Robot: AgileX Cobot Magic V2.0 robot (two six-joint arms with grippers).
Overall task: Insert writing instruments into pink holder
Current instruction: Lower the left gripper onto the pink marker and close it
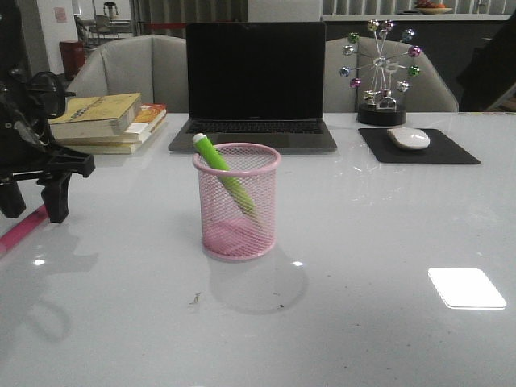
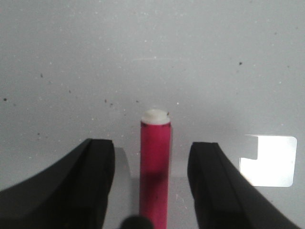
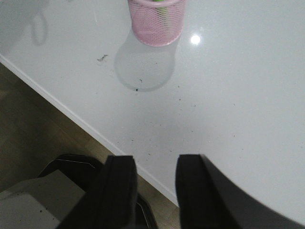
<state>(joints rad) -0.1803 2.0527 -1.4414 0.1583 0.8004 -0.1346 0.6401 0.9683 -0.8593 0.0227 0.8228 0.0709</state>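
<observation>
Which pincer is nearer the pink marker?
Left. The left pincer is open, straddling the pink marker lying on the table. The right pincer hangs over the table's near edge, with no marker in its view.

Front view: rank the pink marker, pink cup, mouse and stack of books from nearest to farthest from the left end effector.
1. Pink marker, right beneath the left end effector.
2. Stack of books, behind it.
3. Pink cup, table center.
4. Mouse, far right on its pad.

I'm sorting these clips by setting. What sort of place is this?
Probably an office desk: an open laptop, a mouse on its pad, stacked books and a pink mesh pen cup.
</observation>
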